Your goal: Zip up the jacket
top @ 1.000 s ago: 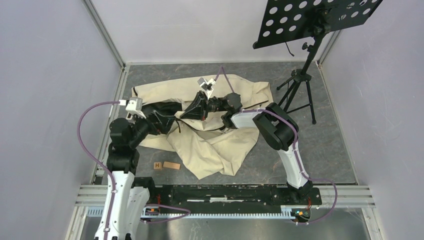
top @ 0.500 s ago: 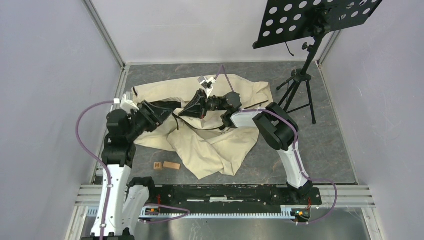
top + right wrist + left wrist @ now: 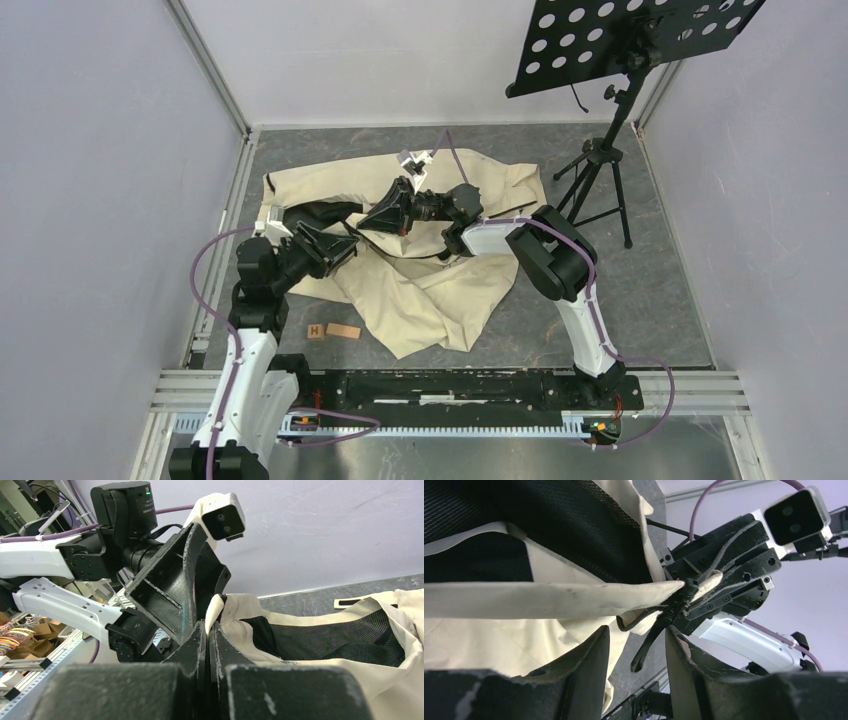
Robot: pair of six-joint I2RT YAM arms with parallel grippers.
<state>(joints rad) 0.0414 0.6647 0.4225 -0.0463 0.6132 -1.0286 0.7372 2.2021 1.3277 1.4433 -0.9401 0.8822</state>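
The cream jacket (image 3: 430,285) lies crumpled on the grey floor with its dark mesh lining (image 3: 574,525) showing. My right gripper (image 3: 380,220) is shut on the jacket's front edge (image 3: 214,611) and holds it lifted. My left gripper (image 3: 348,246) faces it from the left, close by. In the left wrist view the left gripper (image 3: 636,632) stands partly open. The black zipper pull (image 3: 651,642) hangs from the held edge between its fingers (image 3: 591,665), and neither finger touches it. The zipper's teeth (image 3: 639,622) curl just left of the pull.
A black music stand (image 3: 600,150) stands at the back right on its tripod. Two small wooden blocks (image 3: 335,331) lie near the jacket's front left hem. Aluminium frame rails (image 3: 450,385) run along the near edge, with grey walls on both sides.
My left arm has swung in toward the right gripper, bringing the zipper pull between its fingers, and its jaws have narrowed from wide open. The right gripper has kept its hold without moving.
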